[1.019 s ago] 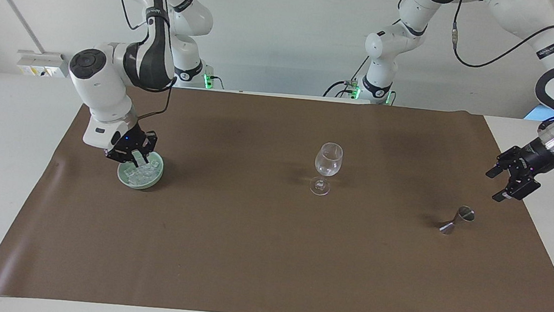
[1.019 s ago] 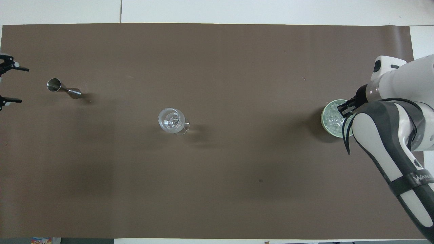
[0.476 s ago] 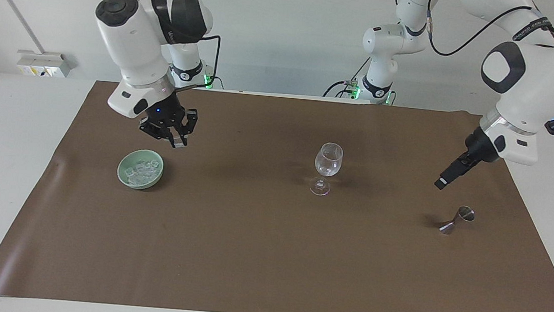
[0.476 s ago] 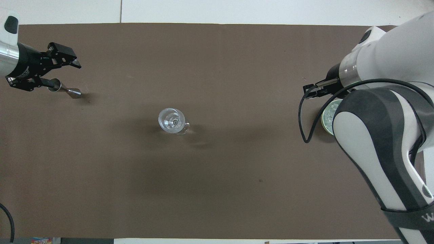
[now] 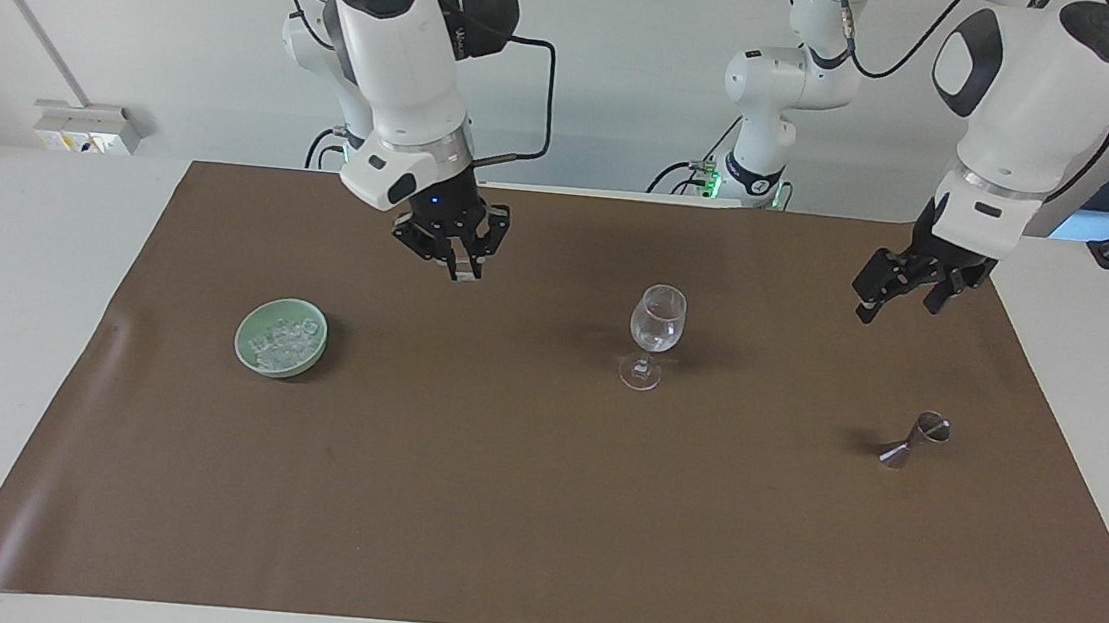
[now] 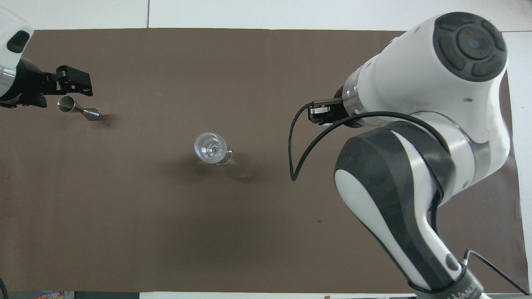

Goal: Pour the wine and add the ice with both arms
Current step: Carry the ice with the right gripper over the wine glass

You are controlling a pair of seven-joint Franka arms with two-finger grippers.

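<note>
Right gripper (image 5: pixel 463 268) now up off the pale green bowl (image 5: pixel 252 350), hanging over bare brown mat (image 5: pixel 497 507) between bowl and clear stemmed wine glass (image 5: pixel 656 332); fingertips pinched on a small clear ice chunk (image 5: pixel 466 272). Remaining ice (image 5: pixel 283 344) sitting in the bowl at the right arm's end. Left gripper (image 5: pixel 902 292) swung in over the mat, above the small steel hourglass jigger (image 5: pixel 915 439), fingers spread, nothing held. Glass and jigger unmoved.
</note>
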